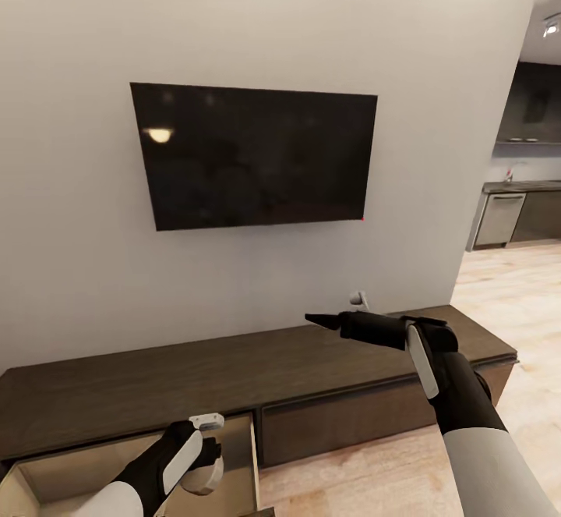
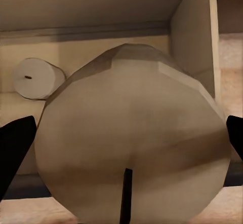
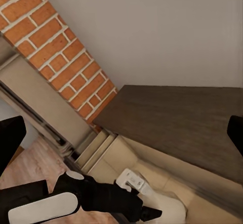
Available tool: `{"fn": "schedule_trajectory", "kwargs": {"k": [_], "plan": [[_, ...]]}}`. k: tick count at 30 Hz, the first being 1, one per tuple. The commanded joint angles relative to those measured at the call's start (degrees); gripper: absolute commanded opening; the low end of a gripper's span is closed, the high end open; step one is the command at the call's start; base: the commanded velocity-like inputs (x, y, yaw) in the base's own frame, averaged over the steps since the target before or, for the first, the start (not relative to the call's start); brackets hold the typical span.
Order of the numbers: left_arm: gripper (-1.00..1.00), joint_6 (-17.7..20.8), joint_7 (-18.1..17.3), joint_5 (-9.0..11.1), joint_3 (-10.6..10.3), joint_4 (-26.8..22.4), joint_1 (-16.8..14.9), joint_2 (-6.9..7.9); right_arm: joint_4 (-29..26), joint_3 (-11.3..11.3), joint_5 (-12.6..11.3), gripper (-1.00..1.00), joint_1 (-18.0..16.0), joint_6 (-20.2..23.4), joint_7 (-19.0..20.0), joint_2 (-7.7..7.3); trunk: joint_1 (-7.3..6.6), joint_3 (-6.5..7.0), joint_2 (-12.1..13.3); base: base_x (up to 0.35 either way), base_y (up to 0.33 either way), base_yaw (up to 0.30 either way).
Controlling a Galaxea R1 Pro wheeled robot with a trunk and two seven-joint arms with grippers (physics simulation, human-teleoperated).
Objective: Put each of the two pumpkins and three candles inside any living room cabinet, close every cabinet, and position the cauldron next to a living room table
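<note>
While held over the open cabinet (image 1: 140, 392), a candle (image 2: 131, 138) sits between the left tool (image 2: 121, 148) tips.

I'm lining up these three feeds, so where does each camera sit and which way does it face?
Head: high, facing the wall TV and cabinet; both arms show.
Left wrist: looks into the open drawer past a held candle to another candle; fingertips show.
Right wrist: looks down over the cabinet top; left arm shows.
Shared: the open drawer.

Held candle (image 2: 131, 148) cut off, btm edge
</note>
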Motion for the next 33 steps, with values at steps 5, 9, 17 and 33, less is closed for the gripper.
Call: {"fn": "schedule_trajectory", "kwargs": {"k": [5, 9, 17, 33], "plan": [[-1.00, 0.11, 0.65, 0.50, -0.30, -0.10, -0.05, 0.04, -0.08, -0.03, -0.08, 1.00, -0.04, 0.25, 0.13, 0.00, 1.10, -0.96, -2.05, 0.000, 0.000, 0.000], [-1.00, 0.11, 0.66, 0.50, -0.30, -0.10, -0.05, 0.04, -0.32, -0.03, -0.08, 1.00, 0.08, 0.28, 0.13, 0.00, 1.98, -1.68, -3.66, 0.000, 0.000, 0.000], [-1.00, 0.11, 0.60, 0.50, -0.30, -0.10, -0.05, 0.04, -0.20, -0.03, -0.08, 1.00, 0.22, 0.33, 0.13, 0.00, 3.74, -3.12, -6.87, 0.000, 0.000, 0.000], [-1.00, 0.11, 0.57, 0.50, -0.38, -0.10, -0.05, 0.09, 0.12, -0.03, -0.08, 1.00, 0.22, 0.24, 0.13, 0.00, 6.81, -5.63, -12.48, 0.000, 0.000, 0.000]]}}
